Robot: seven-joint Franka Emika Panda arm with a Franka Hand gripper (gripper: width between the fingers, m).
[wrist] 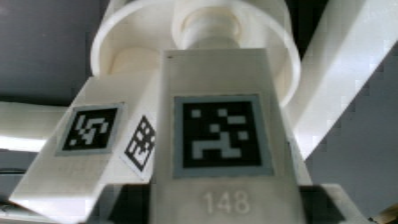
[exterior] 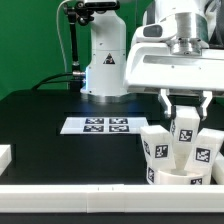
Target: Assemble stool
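Now gripping third leg (exterior: pixel 186 128) upright between narrow jaws, its end set in seat (exterior: pixel 172 177) at exterior view's right, beside two mounted legs (exterior: pixel 155 150), presumably for screwing in.

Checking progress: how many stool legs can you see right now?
3. One leg in the gripper, two legs standing on the seat at the exterior view's right.

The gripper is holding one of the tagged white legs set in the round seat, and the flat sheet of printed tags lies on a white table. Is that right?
Not quite. The table is black, not white, as the exterior view shows. The rest holds: the gripper is shut on a tagged white leg set in the round seat, and the marker board lies flat on the table.
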